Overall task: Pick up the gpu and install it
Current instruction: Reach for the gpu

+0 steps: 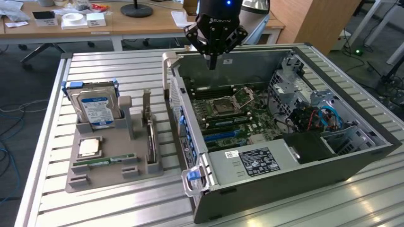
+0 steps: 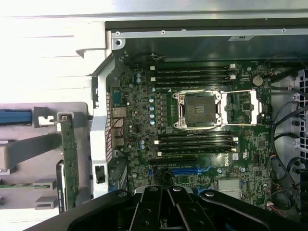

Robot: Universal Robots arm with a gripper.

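Observation:
The gpu [image 1: 150,135] is a thin dark card standing on edge in the grey holder tray [image 1: 113,176], just outside the case wall on the exterior view's left. In the wrist view the gpu [image 2: 70,159] shows edge-on as a green strip beside the case's rear panel. My gripper [image 1: 213,62] hangs above the far end of the open computer case [image 1: 296,158], well apart from the card, fingers shut and empty. The wrist view shows the shut gripper [image 2: 168,191] over the motherboard [image 2: 144,125] near a blue slot [image 2: 190,171].
The tray also holds a hard drive [image 1: 96,108] with a blue-white label, a processor chip [image 1: 90,147] and a green memory stick [image 1: 104,161]. Inside the case are an open processor socket [image 2: 198,109], cables [image 1: 319,118] and a power supply [image 1: 252,161]. Desks stand behind the slatted table.

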